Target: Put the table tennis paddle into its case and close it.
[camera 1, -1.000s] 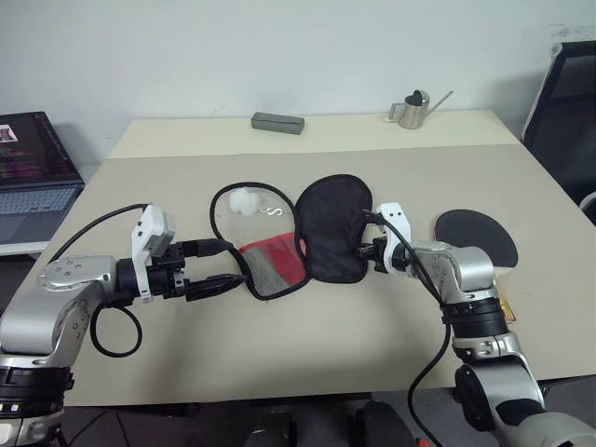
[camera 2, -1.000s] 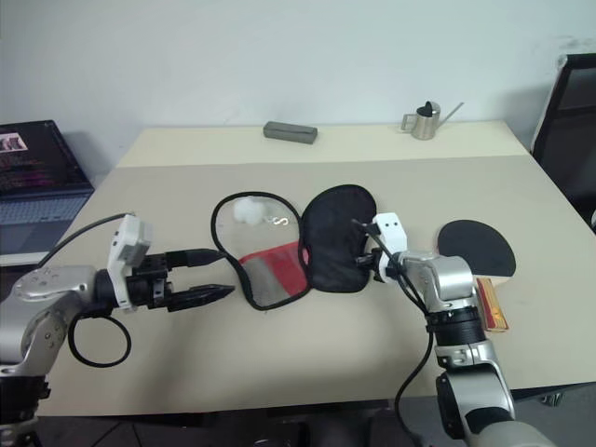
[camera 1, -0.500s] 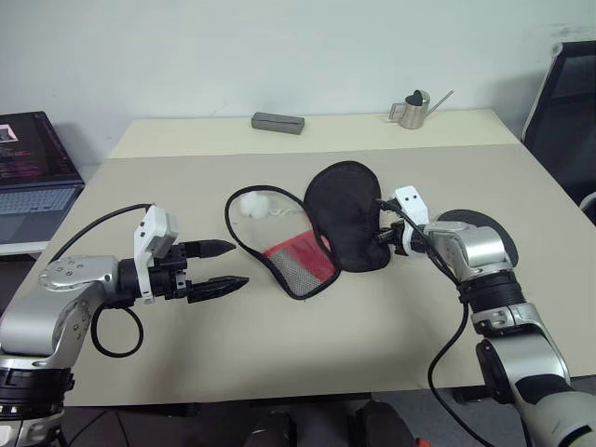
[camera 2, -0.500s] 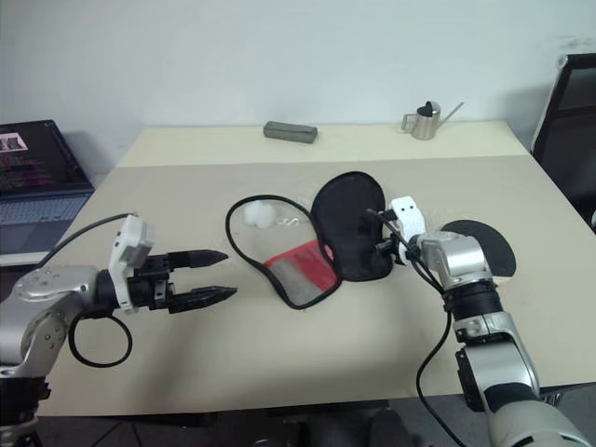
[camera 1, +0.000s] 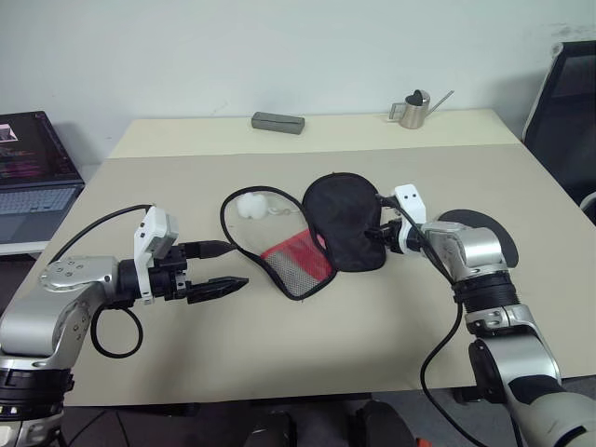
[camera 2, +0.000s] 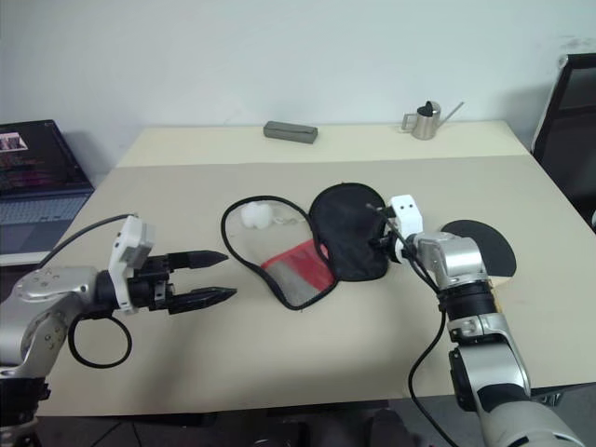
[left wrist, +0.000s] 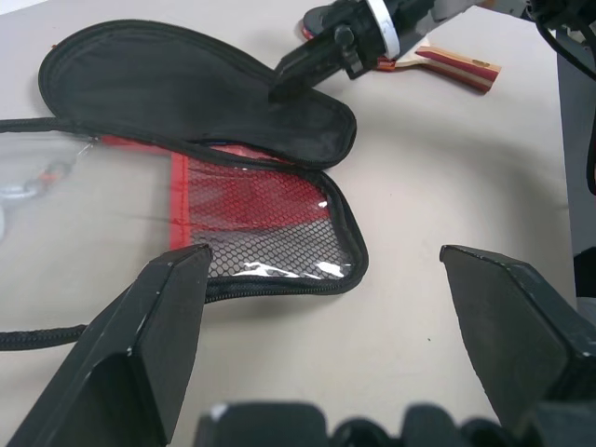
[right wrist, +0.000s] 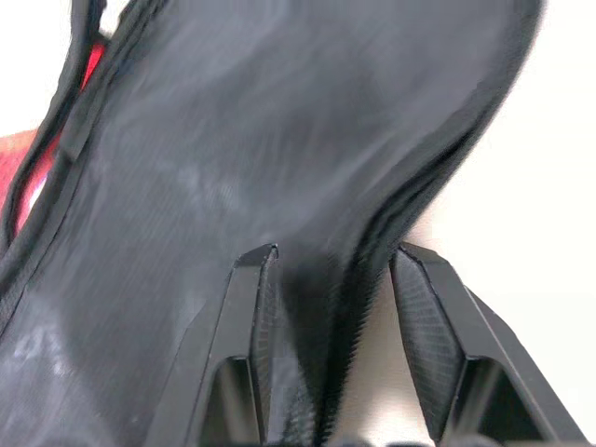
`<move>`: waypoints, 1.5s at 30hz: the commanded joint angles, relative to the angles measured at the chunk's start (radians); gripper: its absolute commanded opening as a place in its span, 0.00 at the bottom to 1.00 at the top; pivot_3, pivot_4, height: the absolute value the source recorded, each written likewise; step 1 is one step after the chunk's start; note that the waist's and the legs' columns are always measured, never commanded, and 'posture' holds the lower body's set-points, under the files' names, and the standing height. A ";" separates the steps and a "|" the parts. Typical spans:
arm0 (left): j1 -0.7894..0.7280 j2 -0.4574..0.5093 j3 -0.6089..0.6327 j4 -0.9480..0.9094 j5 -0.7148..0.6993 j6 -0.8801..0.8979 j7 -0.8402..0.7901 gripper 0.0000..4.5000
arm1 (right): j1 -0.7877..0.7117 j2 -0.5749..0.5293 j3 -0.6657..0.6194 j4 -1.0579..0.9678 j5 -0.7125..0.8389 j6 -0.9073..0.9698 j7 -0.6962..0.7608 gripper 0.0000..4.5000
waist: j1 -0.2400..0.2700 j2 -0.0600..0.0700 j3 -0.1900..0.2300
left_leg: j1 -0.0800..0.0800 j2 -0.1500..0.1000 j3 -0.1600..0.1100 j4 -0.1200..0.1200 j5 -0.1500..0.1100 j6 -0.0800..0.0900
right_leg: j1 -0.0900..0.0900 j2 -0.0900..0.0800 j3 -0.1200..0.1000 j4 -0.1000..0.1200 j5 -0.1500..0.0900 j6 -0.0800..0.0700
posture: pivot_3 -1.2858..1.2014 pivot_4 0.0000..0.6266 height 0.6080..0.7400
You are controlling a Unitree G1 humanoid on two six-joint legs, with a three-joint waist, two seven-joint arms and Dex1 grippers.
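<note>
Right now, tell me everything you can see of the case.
The case lies unzipped on the table, spread in two halves. The black fabric half is by the right tool, its edge between that tool's parted fingers. The other half lies flat, red with black mesh, facing the open left tool, apart from it. A black zip edge loops out past a white pom-pom.

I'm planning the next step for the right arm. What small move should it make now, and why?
Probably draw the right gripper back off the case flap and swing toward the paddle. Its fingers stand parted around the flap's edge, the case lies open on the table, and the paddle is outside it, beside the right arm.
</note>
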 commanded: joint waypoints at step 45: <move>-0.434 -0.172 -0.245 0.108 0.063 -0.016 -0.048 0.95 | 0.855 -0.196 -0.475 -0.894 0.243 0.151 -0.119 0.99 | 0.045 -0.001 -0.001 | 0.001 0.001 0.001 0.002 -0.001 0.003 | 0.003 0.001 0.000 0.000 0.001 0.001 | 0.52 0.24 1.00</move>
